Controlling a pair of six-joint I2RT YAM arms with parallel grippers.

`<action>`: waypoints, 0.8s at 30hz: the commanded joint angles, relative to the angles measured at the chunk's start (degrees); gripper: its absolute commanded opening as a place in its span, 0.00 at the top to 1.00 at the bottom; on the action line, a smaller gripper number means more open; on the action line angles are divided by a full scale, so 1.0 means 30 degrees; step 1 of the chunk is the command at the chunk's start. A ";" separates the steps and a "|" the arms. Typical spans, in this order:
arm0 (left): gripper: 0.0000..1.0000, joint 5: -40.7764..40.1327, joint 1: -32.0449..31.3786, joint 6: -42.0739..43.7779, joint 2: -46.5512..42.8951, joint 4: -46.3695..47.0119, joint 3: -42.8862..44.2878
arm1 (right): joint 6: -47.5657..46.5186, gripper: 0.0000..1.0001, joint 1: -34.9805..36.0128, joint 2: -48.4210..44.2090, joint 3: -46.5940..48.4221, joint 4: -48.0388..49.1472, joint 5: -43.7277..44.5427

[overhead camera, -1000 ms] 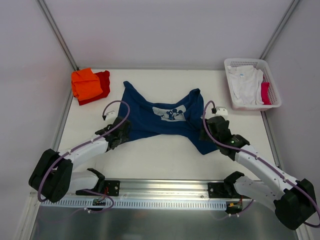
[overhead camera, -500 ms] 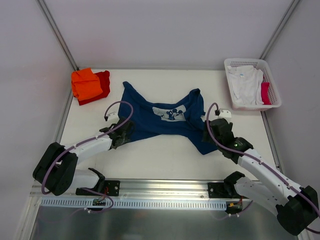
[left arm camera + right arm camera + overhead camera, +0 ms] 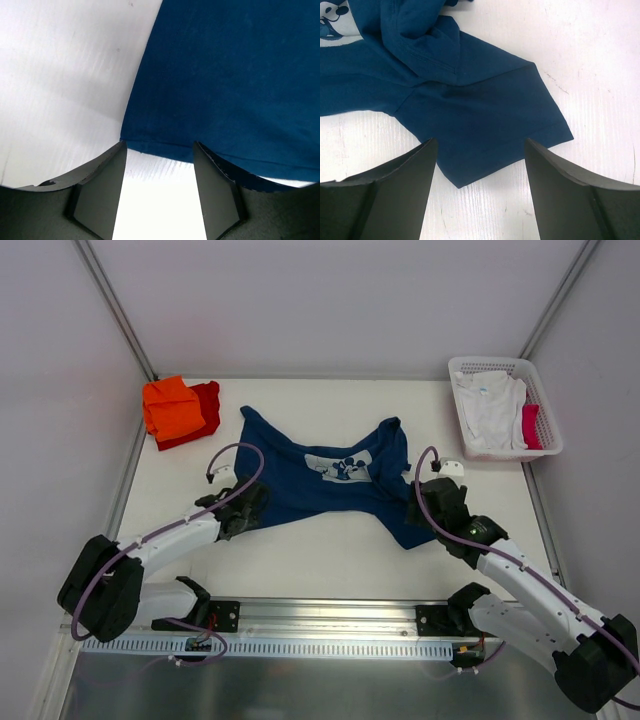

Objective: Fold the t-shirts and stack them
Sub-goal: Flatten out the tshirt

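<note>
Top external: white tee (image 3: 490, 408) in basket (image 3: 492, 361)

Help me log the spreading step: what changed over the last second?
The right tool shifted slightly right and back toward its base. The navy t-shirt had its far left sleeve slide a little left. The left tool kept its place at the near left hem; both tools are open. Orange t-shirt, red t-shirt and basket unchanged.
</note>
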 commanded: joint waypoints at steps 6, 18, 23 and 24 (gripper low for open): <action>0.44 -0.1285 -0.0436 -0.0473 -0.2959 -0.2893 0.1309 | 0.0213 0.26 0.0100 0.0250 -0.0405 0.0518 0.0088; 0.45 -0.1784 -0.0494 -0.2552 -0.2523 -0.3186 0.0049 | -0.0168 0.26 0.0071 -0.1065 -0.0201 0.0050 0.0000; 0.47 -0.1871 -0.0523 -0.3315 -0.1614 -0.2836 -0.0214 | -0.0431 0.26 0.0042 -0.1857 0.0004 -0.0446 0.0058; 0.47 -0.1871 -0.0494 -0.3315 -0.1584 -0.2632 -0.0332 | -0.0432 0.26 0.0071 -0.2177 0.0063 -0.0535 0.0087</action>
